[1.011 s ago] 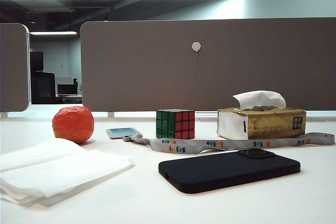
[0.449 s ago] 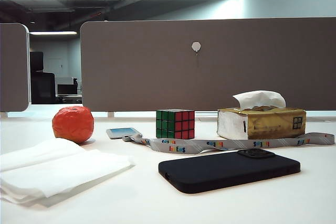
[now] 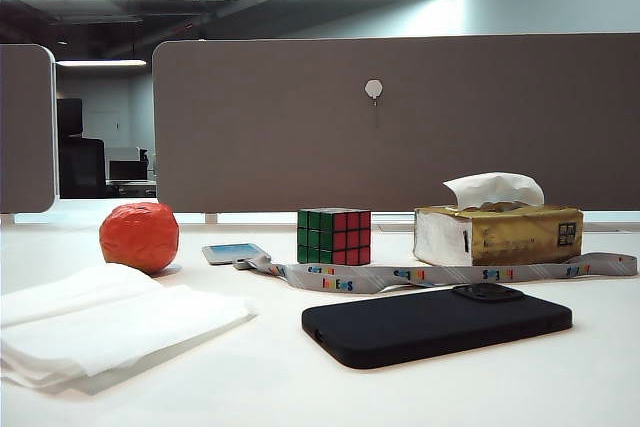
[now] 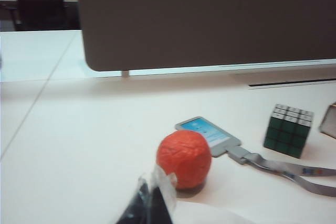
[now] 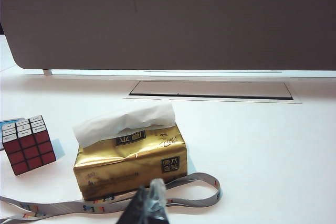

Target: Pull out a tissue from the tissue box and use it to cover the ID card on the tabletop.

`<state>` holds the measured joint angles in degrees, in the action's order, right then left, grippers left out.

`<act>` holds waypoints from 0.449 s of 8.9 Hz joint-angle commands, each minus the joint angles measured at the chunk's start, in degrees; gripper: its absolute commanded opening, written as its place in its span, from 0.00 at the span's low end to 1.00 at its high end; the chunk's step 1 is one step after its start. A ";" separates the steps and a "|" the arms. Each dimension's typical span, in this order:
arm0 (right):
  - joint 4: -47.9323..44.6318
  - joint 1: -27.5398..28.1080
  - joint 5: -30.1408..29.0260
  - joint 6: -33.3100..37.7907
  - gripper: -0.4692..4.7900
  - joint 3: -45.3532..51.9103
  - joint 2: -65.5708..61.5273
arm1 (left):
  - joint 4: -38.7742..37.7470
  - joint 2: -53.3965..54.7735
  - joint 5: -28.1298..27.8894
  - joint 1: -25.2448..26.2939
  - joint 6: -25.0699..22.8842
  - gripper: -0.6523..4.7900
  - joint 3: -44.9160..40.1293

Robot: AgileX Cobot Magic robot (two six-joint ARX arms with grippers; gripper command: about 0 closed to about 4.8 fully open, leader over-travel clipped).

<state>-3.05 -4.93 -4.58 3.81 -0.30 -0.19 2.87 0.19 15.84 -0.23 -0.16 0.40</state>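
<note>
Office partition behind a white tabletop (image 3: 600, 387). Nothing done: the tissue (image 5: 126, 121) sits in the box (image 5: 131, 162); the card (image 4: 208, 134), beside the cube (image 3: 334, 235), lies uncovered. Left tool (image 4: 152, 203) and right tool (image 5: 149, 203) hang low and back, both together, empty.

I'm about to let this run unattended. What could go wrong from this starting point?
The tissue pokes from a light-looking tissue box; the box may lift with the pull. The ID card lies hemmed between the orange ball and the puzzle cube, so a dropped sheet could drape over them. The left gripper and right gripper are shut, away from everything.
</note>
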 commanded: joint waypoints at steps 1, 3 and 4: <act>-1.07 -0.02 -0.70 0.07 0.08 0.20 0.04 | 5.64 0.04 15.15 -0.04 0.17 0.11 0.22; -1.44 -0.07 -4.37 0.11 0.08 0.20 0.04 | 7.06 0.04 20.94 -0.04 0.20 0.11 0.22; -2.14 -0.07 -5.70 0.13 0.08 0.20 0.04 | 7.06 0.04 23.32 -0.04 0.17 0.11 0.22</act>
<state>-3.18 -4.95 -8.71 3.81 -0.30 -0.19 9.21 0.19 36.51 -0.23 -0.16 0.40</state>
